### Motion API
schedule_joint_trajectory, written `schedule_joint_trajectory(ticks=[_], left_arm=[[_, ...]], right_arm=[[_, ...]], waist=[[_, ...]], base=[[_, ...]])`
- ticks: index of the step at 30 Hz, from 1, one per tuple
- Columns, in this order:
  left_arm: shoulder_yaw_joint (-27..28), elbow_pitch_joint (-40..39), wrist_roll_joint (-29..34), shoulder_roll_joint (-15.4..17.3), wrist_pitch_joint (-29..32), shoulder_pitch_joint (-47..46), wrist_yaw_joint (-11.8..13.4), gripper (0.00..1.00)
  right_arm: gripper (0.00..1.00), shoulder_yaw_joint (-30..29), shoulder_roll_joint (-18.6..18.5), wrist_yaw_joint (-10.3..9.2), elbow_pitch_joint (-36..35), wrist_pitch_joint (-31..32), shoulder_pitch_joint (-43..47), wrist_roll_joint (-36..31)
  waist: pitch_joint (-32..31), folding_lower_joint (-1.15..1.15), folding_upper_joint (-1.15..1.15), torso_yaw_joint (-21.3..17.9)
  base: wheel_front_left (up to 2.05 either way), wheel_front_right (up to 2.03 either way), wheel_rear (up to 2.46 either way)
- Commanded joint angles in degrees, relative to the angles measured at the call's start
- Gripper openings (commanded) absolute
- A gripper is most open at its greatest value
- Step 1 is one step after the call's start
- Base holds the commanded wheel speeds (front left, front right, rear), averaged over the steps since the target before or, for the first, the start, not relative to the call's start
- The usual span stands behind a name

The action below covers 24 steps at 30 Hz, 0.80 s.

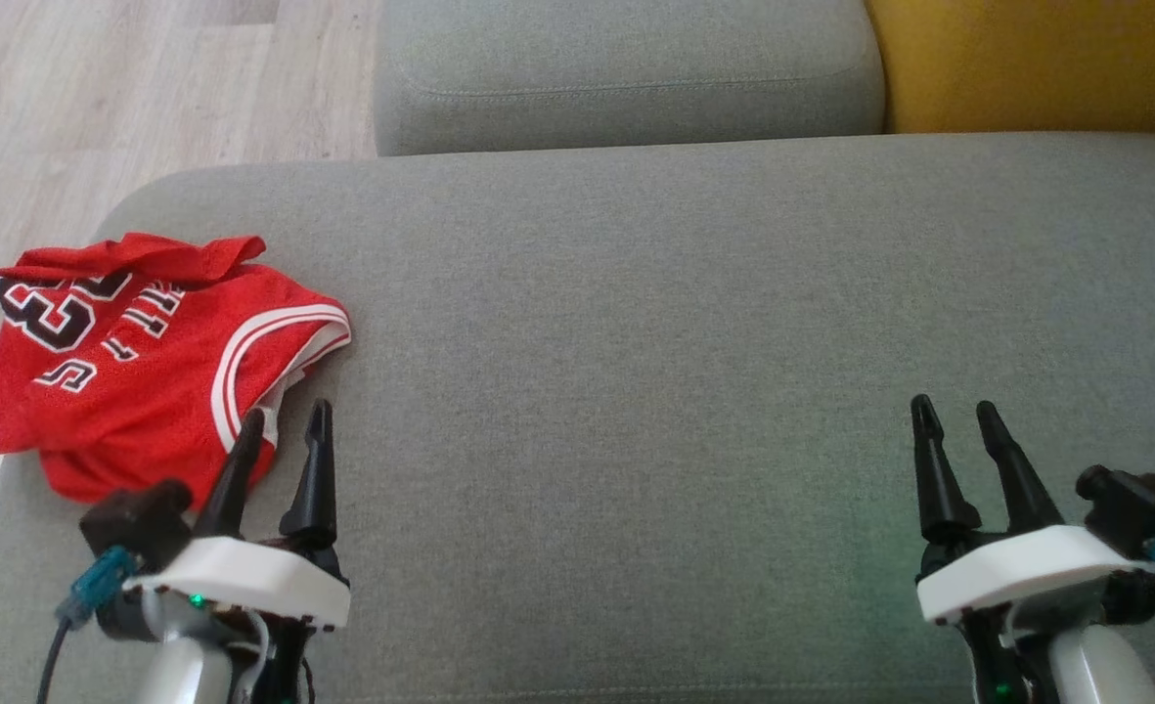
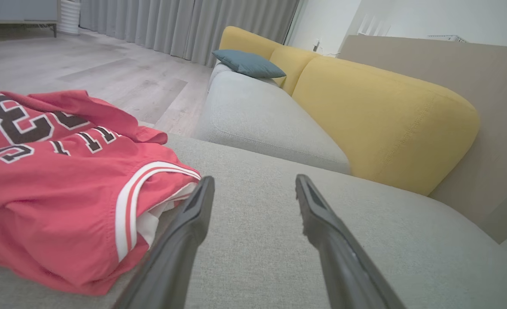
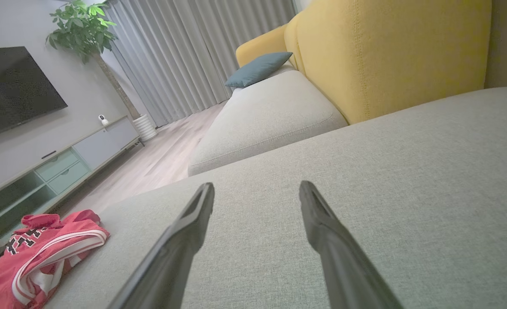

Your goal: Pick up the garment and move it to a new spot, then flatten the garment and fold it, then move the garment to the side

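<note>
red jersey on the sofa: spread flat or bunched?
Bunched. The red jersey lies in overlapping layers at the left edge of the grey cushion, far edge rolled over, lettering partly hidden. Neat fold: cannot tell.

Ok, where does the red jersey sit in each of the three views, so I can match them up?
Head view: jersey at the left, on the grey seat cushion, just past the left gripper.
Left wrist view: jersey at the lower left.
Right wrist view: jersey in the bottom left corner.
Shared landmark: the yellow backrest, top right in the head view, right of centre in both wrist views.
</note>
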Motion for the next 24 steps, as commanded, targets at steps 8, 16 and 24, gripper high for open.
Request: schedule_joint_trajectory(ticks=[8, 16, 24], left_arm=[[0.8, -1.0, 5.8, 1.4, -1.9, -2.8, 0.7, 1.00], [0.4, 0.0, 10.6, 1.5, -3.2, -2.9, 1.0, 1.00], [0.1, 1.2, 15.1, 1.4, -4.6, -3.0, 1.0, 1.00]], right_arm=[[1.00, 1.4, 0.2, 0.37, -2.4, -1.5, -1.0, -5.6], [1.00, 1.7, 0.4, 0.40, -2.6, -2.0, -0.4, -10.4], [1.00, 1.9, 0.4, 0.43, -3.1, -2.3, 0.2, -14.1]], waist=[[-0.3, 0.00, 0.00, 0.2], [-0.4, 0.00, 0.00, 0.2], [-0.4, 0.00, 0.00, 0.2]], base=[[0.00, 0.00, 0.00], [0.00, 0.00, 0.00], [0.00, 0.00, 0.00]])
